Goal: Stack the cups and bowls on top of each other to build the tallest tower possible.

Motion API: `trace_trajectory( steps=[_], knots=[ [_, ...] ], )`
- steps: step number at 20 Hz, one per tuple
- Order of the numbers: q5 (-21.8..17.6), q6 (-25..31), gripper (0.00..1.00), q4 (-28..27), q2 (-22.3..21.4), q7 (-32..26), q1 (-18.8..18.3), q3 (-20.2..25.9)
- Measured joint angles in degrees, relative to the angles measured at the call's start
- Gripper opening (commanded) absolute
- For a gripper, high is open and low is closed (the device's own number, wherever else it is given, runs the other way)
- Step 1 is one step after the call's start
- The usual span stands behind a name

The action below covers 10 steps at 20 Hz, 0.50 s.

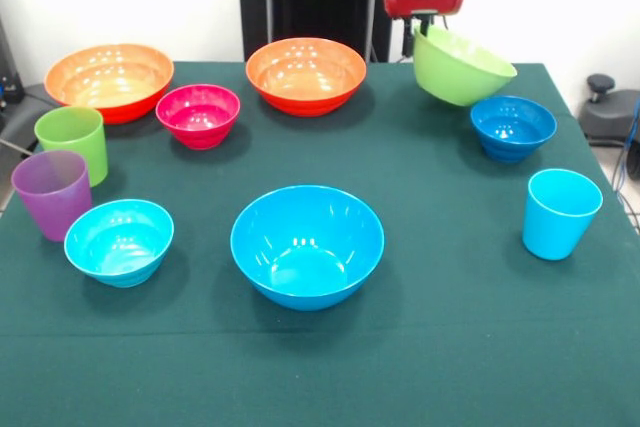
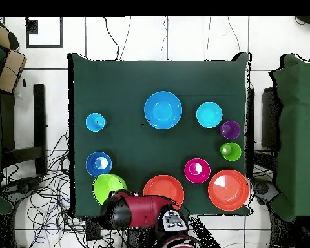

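1. The large lime green bowl point(image 1: 462, 66) is off the table, tilted, with its opening turned to about 1 o'clock in the front view. It hangs at the far right part of the table, just under the red and black gripper point(image 1: 424, 19).
2. The gripper holds this bowl by its rim; its fingers are closed on the rim edge. In the overhead view the bowl point(image 2: 108, 187) shows at about 7 o'clock of the table, partly under the red arm point(image 2: 135, 212).
3. No tower is built: every other piece stands alone on the dark green cloth point(image 1: 440, 347).
4. All pieces are glossy plastic, round and smooth, with light reflections inside. All of them are empty.
5. The large blue bowl point(image 1: 307, 245) stands near the table centre. The two orange bowls stand at the far side: one point(image 1: 305, 74) at 12 o'clock, the other point(image 1: 109, 79) at about 10 o'clock.
6. The small magenta bowl point(image 1: 198, 114) stands between the two orange ones, a little nearer to the camera. The small cyan bowl point(image 1: 119, 241) is at 8 o'clock, and the small dark blue bowl point(image 1: 513, 128) is at 2 o'clock, just beside the lifted bowl.
7. The cups are tapered and without handles. The lime green cup point(image 1: 73, 142) and the purple cup point(image 1: 52, 193) stand close together at 9 o'clock. The light blue cup point(image 1: 560, 212) stands alone at 3 o'clock.
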Motion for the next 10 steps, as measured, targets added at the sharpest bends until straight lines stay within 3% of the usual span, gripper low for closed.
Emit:
trace_trajectory(
  steps=[10],
  knots=[
    [3.84,14.70,0.00,-6.58,-4.18,0.00,-4.27,3.78]
  ],
)
